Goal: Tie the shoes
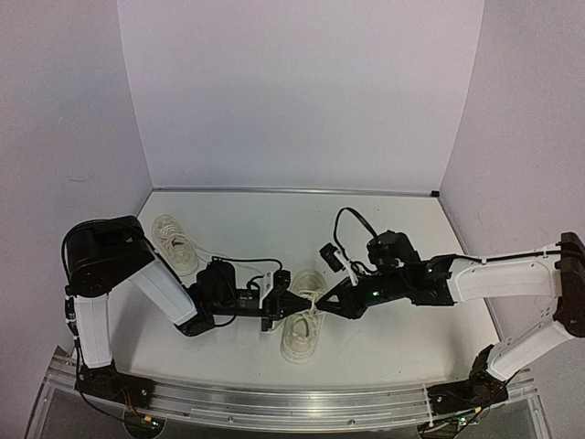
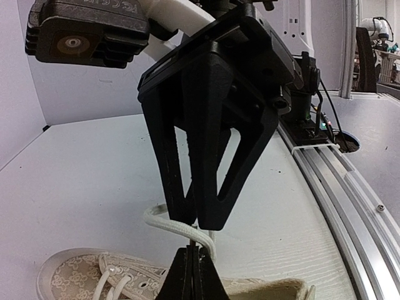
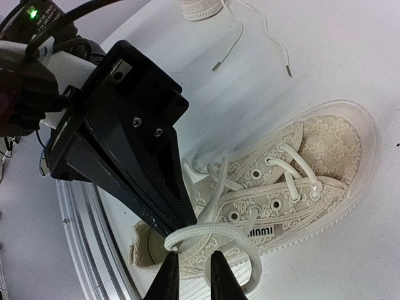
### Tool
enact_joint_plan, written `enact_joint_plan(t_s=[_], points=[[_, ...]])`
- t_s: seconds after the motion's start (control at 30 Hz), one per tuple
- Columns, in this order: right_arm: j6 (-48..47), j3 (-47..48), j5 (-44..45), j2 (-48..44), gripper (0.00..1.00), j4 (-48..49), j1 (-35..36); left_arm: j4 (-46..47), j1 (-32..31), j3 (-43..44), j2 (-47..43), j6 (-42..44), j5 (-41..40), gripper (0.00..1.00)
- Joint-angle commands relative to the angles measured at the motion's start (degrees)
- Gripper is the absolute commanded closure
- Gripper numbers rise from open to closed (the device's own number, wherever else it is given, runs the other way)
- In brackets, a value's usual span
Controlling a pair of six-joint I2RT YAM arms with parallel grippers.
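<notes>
Your near shoe (image 1: 300, 337) lies on the table (image 1: 274, 219) close to the middle of its near edge, with its heel toward that edge. From above, the two grippers cover its middle, so only the two ends are plain there. Its lace (image 3: 212, 232) is threaded through the eyelets and rises in one loose loop above the opening.

The left gripper (image 1: 306, 303) comes in from the left edge side. Its fingers (image 2: 181, 275) are pressed together on that lace, just where the loop starts. In its own camera only their tips show at the bottom of the picture, and the shoe is cut off below them.

The right gripper (image 1: 325, 306) faces it tip to tip from the right edge side. Its fingers (image 3: 167, 278) stand a narrow gap apart, with the loop lying across their ends. They do not pinch the lace, because the right wrist picture shows them apart.

The far shoe (image 1: 174, 242) sits well apart, near the left edge and toward the back. Its lace ends (image 3: 215, 65) trail loose across the table. The right wrist picture shows its loose lace ends and its rim, cut off at the top.
</notes>
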Motion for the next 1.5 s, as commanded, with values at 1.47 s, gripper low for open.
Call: enact_joint_plan(t_s=[1.47], points=[[-0.6,0.6,0.8,-1.5,1.00,2.8,-0.2,-46.8,9.8,-1.4,-22.5,20.6,-7.0,0.73]])
